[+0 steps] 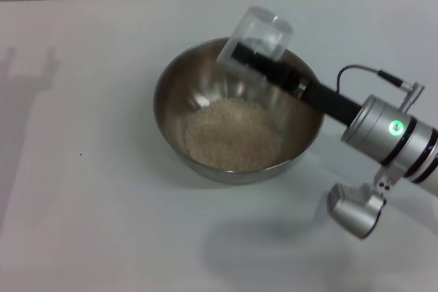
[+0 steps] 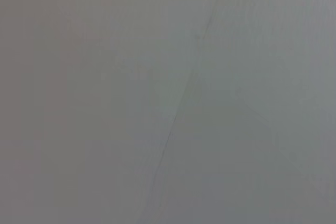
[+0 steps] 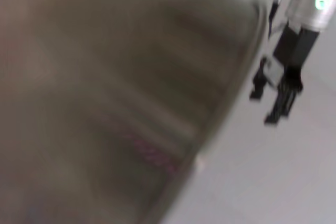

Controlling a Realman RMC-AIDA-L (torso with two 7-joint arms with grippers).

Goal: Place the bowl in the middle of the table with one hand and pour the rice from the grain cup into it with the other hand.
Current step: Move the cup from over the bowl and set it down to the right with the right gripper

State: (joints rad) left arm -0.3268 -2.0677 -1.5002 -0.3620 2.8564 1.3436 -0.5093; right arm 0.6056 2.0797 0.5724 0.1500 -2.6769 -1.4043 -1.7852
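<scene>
I have the white bench (image 1: 82,203) filling my head view, and on it, about the middle, sits the bowl (image 1: 171,94), its steel wall also filling most of my right wrist view. The rice (image 1: 233,133) lies as a pale heap on the bowl's floor, a little toward the near side. My right arm reaches in from the right, and the right gripper (image 1: 241,55) is up over the bowl's far rim with its fingers closed on the grain cup (image 1: 263,32), which is tilted well over with its base raised, directly above the bowl's inside. The cup looks clear, with no grains I can make out in it. In the right wrist view the left gripper (image 3: 278,100) hangs above the bench just beside the bowl, its fingers wide open and holding nothing.
</scene>
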